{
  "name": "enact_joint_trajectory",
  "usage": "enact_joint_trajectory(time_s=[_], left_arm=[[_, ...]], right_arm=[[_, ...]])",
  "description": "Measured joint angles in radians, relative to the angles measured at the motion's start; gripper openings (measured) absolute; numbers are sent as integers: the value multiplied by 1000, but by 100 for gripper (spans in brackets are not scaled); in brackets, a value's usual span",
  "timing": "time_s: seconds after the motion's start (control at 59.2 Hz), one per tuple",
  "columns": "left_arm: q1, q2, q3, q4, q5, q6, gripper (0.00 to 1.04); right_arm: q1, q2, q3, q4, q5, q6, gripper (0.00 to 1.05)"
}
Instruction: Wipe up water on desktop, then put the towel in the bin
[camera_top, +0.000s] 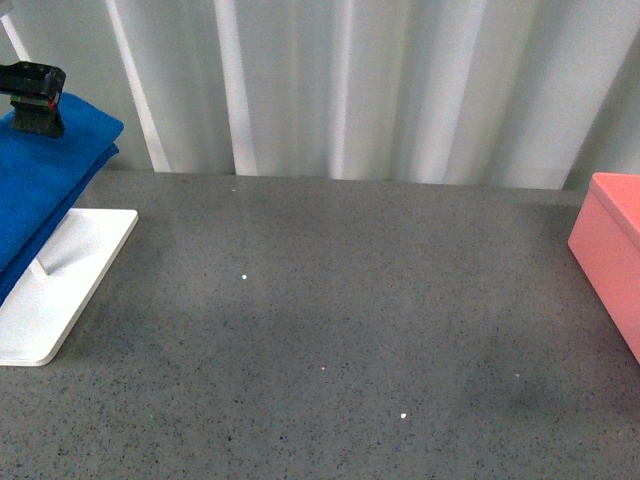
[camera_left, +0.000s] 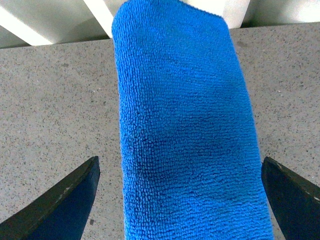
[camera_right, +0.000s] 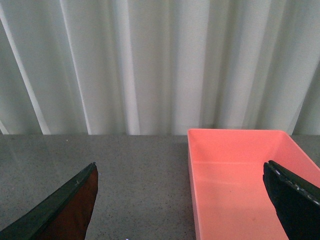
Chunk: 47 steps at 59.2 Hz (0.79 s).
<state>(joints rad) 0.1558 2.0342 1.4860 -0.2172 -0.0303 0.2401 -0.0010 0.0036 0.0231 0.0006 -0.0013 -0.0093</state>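
Note:
The bright blue towel (camera_top: 45, 175) hangs folded over the rack at the far left. My left gripper (camera_top: 35, 100) is open just above the towel's top. In the left wrist view the towel (camera_left: 185, 135) fills the gap between the two spread fingers, and the gripper (camera_left: 182, 200) is not touching it at the sides. The salmon-pink bin (camera_top: 612, 250) stands at the right edge of the dark grey desktop (camera_top: 340, 320). My right gripper (camera_right: 182, 200) is open and empty above the desktop beside the bin (camera_right: 240, 185), whose inside looks empty. No water shows clearly on the desktop.
The white flat rack base (camera_top: 60, 290) lies on the desktop at the left, under the towel. A white pleated curtain (camera_top: 380, 80) closes off the back. A few tiny white dots (camera_top: 245, 277) speckle the desktop.

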Motion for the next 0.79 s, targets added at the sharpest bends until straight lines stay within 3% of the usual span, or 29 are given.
enact_joint_trajectory(time_s=[0.405, 0.794], left_arm=[[0, 40, 0, 11, 31, -25, 98], [12, 53, -3, -1, 1, -58, 38]], right_arm=[[0, 0, 0, 0, 0, 0, 98], [0, 0, 0, 0, 0, 0, 98]])
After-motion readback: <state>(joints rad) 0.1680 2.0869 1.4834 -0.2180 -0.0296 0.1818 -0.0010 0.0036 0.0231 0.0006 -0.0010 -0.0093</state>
